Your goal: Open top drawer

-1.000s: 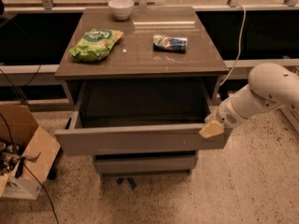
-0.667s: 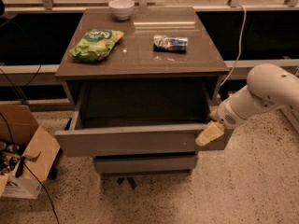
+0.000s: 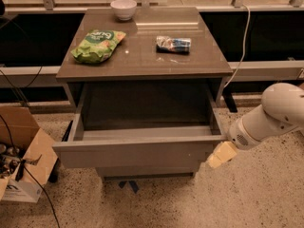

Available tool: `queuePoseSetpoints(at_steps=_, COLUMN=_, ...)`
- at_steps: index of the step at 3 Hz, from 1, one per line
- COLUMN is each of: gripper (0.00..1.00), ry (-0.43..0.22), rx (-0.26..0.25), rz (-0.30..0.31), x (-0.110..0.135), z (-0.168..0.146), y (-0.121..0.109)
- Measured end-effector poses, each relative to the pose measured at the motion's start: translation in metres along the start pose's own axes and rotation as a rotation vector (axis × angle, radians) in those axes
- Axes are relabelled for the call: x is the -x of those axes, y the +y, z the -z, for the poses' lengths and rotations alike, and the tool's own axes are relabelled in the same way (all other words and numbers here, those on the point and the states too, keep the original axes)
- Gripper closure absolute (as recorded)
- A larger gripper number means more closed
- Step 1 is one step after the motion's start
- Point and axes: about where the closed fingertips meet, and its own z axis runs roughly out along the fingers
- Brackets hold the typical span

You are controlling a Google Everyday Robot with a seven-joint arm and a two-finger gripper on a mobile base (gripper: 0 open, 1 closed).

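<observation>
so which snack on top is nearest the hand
The blue-and-silver can, right of the green chip bag. The hand is at the open grey-brown top drawer, right front corner.

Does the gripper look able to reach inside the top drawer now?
Probably yes: the gripper sits by a front corner of the top drawer, which stands open, and nothing blocks the way.

High frontal view, close, facing cabinet (image 3: 142, 61); gripper (image 3: 221, 155) lower right
</observation>
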Motion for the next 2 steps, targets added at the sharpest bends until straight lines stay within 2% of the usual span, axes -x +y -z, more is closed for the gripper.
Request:
queuePoseSetpoints(at_steps=1, gripper=0.0, ry=0.0, rx=0.0, rz=0.0, x=0.0, z=0.0, y=0.0)
queuePoseSetpoints(at_steps=2, gripper=0.0, ry=-0.027, rx=0.007, rz=0.157, x=0.038, z=0.01, y=0.013)
